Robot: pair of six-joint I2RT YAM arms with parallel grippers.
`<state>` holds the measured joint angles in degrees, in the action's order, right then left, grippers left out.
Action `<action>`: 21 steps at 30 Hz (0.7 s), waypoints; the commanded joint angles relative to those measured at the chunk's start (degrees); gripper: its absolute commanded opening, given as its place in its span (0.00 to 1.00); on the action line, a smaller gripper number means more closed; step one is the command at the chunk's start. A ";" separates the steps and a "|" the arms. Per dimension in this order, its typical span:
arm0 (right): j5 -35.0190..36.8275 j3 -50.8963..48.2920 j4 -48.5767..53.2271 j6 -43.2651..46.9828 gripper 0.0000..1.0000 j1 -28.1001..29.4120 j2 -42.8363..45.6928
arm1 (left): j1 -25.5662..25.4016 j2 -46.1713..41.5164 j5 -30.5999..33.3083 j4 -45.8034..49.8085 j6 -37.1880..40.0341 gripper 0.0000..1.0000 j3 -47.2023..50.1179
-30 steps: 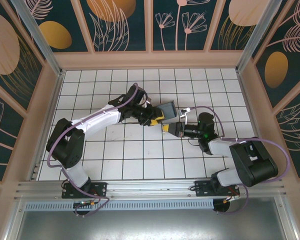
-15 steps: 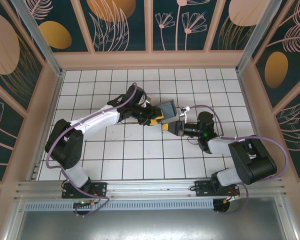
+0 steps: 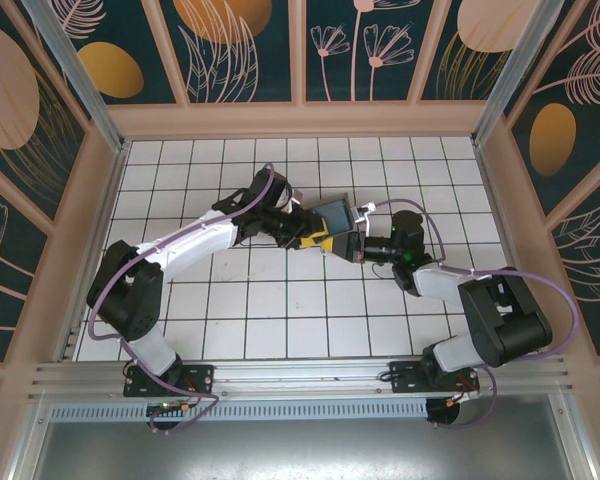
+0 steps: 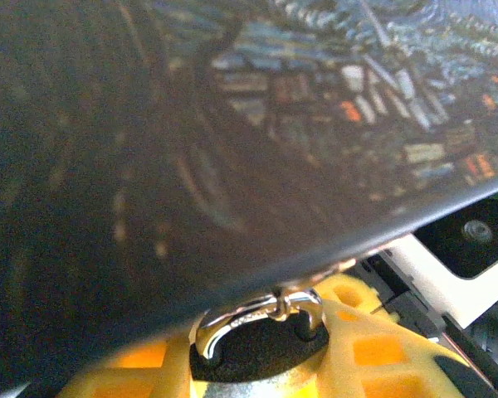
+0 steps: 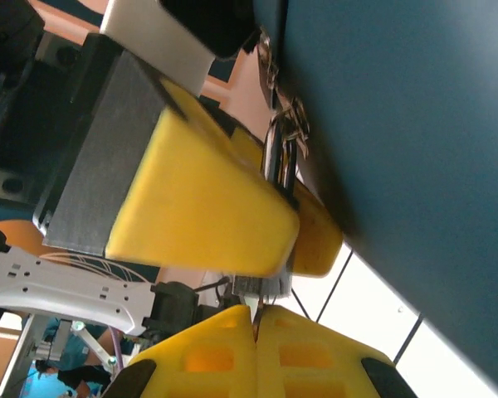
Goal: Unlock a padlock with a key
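The box (image 4: 315,108) is painted in blue swirls flecked with pale and orange dabs. Its face in the right wrist view is plain teal-blue. The padlock (image 4: 253,352) has a black body and a shiny silver shackle. The left gripper (image 3: 320,240) and right gripper (image 5: 254,325) have bright yellow fingers, and the key (image 5: 251,305) is a pale grey sliver. The floor (image 3: 280,310) is white tile with dark grid lines. The walls (image 3: 250,50) are dark teal with orange discs and pale pink leaf outlines. Purple cables (image 3: 195,232) trail along white-and-black arms.
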<state>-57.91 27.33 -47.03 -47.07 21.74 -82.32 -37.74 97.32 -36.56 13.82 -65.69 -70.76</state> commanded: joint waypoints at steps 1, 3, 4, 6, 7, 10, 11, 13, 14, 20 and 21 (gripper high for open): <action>6.88 3.25 -1.66 -1.85 0.02 0.38 -1.10 | -2.34 -2.65 -4.66 -1.67 -0.82 0.14 0.67; 8.70 3.25 -3.14 -3.48 0.05 0.71 -0.99 | -2.43 -2.91 -4.66 -1.96 -1.32 0.14 1.24; 10.42 3.23 -3.26 -4.04 0.06 1.02 -0.61 | -2.38 -3.01 -4.71 -2.02 -1.33 0.14 1.34; 12.45 3.75 -3.10 -4.26 0.07 1.67 -0.32 | -2.42 -3.40 -5.68 -3.58 -2.78 0.14 1.95; 13.52 4.15 -2.95 -4.26 0.07 2.11 -0.24 | -2.36 -3.66 -5.97 -4.33 -3.42 0.13 2.28; 16.39 4.13 -2.89 -4.83 0.10 2.65 0.22 | -2.17 -3.70 -6.00 -4.40 -3.70 0.13 1.77; 16.51 4.21 -2.46 -4.73 0.13 2.65 0.48 | -2.03 -3.84 -5.69 -4.29 -3.82 0.13 1.89; 15.57 4.10 -0.88 -3.39 0.22 2.57 1.60 | -0.66 -4.53 -5.00 -5.08 -4.96 0.13 3.17; 15.12 3.83 1.35 -2.24 0.27 2.39 2.73 | 0.38 -5.14 -4.78 -5.98 -5.84 0.13 4.24; 14.31 2.48 17.08 8.15 0.45 0.36 8.96 | 4.59 -6.46 -3.17 -4.59 -5.68 0.12 5.09; 14.07 2.23 19.03 9.71 0.46 0.21 9.89 | 4.97 -6.36 -3.17 -4.14 -5.50 0.12 5.04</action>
<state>-45.21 28.86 -35.68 -43.79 22.70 -75.20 -34.13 93.06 -37.50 10.74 -71.02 -65.65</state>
